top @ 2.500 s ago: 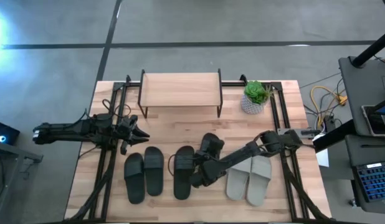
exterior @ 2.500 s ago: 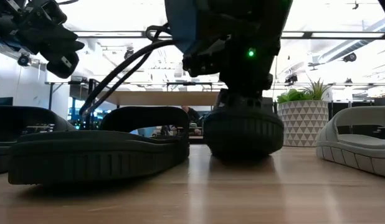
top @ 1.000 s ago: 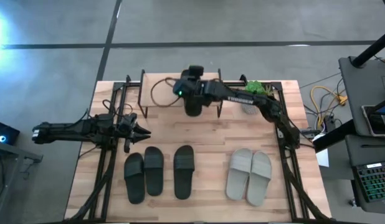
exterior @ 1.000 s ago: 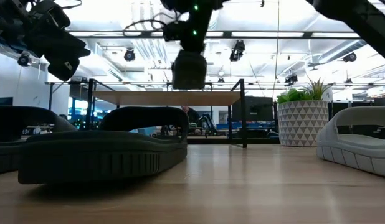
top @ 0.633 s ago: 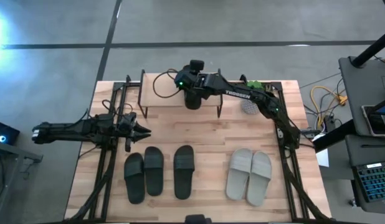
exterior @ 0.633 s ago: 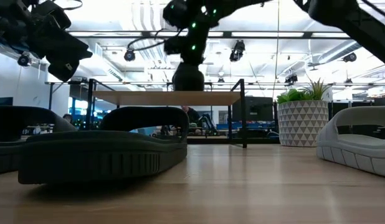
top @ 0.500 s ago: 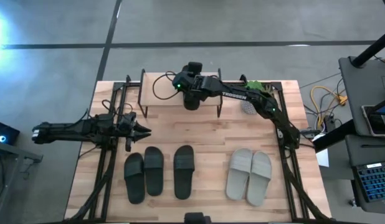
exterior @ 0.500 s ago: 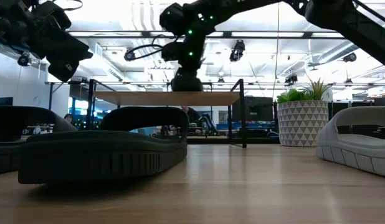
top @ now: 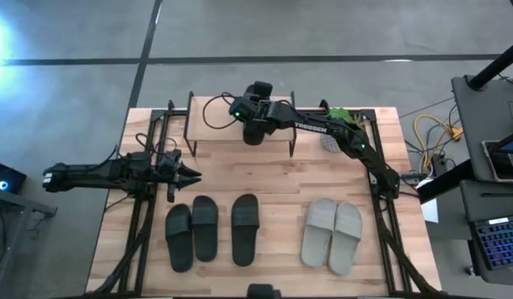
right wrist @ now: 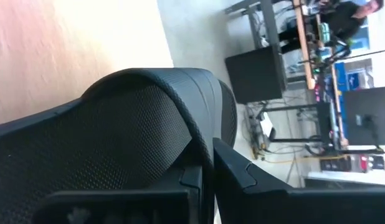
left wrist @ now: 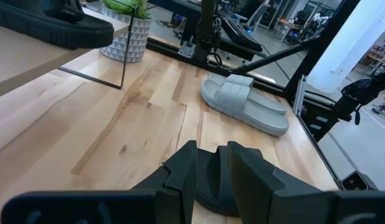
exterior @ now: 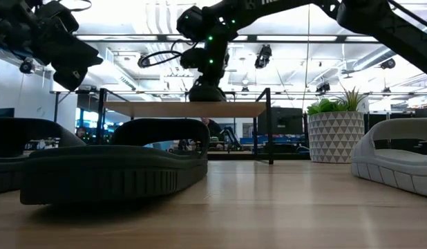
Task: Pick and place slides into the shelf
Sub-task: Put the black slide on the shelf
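Note:
On the top board of the shelf [top: 219,120] [exterior: 165,108], toward its right part, stands a black slide [top: 255,133] [exterior: 206,93] with my right gripper [top: 255,123] [right wrist: 208,174] shut on it. Three more black slides [top: 179,237] [top: 205,226] [top: 245,228] and a pale grey-green pair [top: 331,235] lie sole down on the table's near half. My left gripper [top: 190,174] [left wrist: 211,183] waits above the table's left side, slightly open and touching nothing. My right gripper pinches the edge of the black slide's wide strap [right wrist: 194,140] between its two fingers. It reaches in from the table's right, slanting downward. The slide's sole [exterior: 206,99] is down at the shelf's top board; whether it bears fully on the board cannot be told.
A potted plant [top: 339,126] [exterior: 336,131] stands right of the shelf at the back. Black arm frames [top: 144,208] [top: 381,208] run along the table's left and right sides. Bare wood lies between the shelf and the row of slides.
My right gripper has risen with the black slide from the row on the table up to the shelf's top board, moving back and a little toward the table's left. It has stayed shut on the strap. Over the last half second it has moved only slightly.

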Controlling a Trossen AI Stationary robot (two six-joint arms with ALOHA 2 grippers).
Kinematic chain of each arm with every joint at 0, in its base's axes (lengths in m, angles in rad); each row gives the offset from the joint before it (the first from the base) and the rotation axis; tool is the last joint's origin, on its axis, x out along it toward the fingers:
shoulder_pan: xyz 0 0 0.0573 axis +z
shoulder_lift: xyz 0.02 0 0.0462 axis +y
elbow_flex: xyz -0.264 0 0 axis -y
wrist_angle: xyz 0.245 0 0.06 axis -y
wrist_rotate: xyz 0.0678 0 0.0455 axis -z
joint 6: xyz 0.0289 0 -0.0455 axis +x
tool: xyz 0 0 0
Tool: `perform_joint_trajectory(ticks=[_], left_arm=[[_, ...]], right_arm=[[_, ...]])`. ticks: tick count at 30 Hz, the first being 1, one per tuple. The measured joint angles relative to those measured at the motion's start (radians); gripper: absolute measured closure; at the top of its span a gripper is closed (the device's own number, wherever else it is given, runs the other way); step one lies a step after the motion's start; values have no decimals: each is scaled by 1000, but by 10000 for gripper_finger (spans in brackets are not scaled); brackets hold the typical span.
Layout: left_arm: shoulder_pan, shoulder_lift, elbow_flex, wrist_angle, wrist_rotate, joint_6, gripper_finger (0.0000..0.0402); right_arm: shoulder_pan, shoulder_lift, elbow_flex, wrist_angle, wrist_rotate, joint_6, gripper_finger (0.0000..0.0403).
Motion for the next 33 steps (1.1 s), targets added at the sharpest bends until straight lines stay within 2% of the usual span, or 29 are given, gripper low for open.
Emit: perform_joint_trajectory(ticks=[4,11,19,27,33], left_arm=[[0,-2,0,1,0,-1,327],[0,-2,0,0,0,0,327],[0,-2,0,0,1,0,327],[0,-2,0,0,1,0,327],[0,-9,0,0,1,0,327]], right_arm=[[6,-3,-5,-21,-3,1,377],[17,-5,5,-55,-26,-3,310],[42,-24,28,-217,-29,129,253],[91,-32,82,-263,-30,130,239],[142,-34,127,-427,-28,265,238]])
